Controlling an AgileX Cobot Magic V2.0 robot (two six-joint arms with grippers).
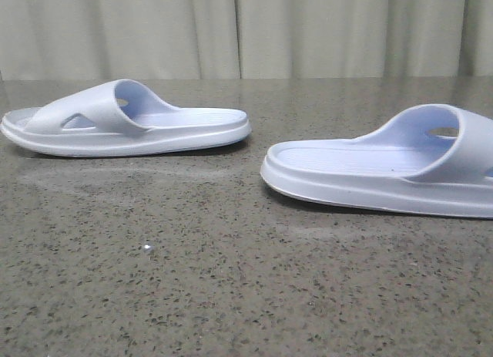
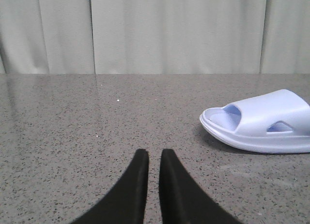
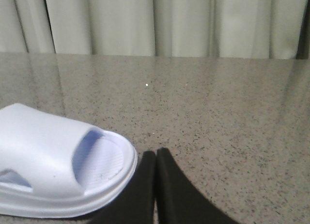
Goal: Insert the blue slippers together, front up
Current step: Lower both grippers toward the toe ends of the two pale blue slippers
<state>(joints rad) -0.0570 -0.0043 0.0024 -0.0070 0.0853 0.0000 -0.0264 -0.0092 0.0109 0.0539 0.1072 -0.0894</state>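
Observation:
Two pale lavender-blue slippers lie sole down and apart on the grey speckled table [image 1: 231, 280]. The left slipper [image 1: 123, 122] has its toe to the left; the right slipper [image 1: 385, 168] has its toe to the right, so the heels face each other. No gripper shows in the front view. In the left wrist view my left gripper [image 2: 154, 154] is empty, with only a thin gap between the black fingers, and the left slipper [image 2: 261, 122] lies off to one side. In the right wrist view my right gripper [image 3: 156, 154] is shut and empty, beside the right slipper's toe [image 3: 63, 161].
A pale pleated curtain [image 1: 246, 29] hangs behind the table's far edge. Bare table surface lies between the two slippers and in front of them.

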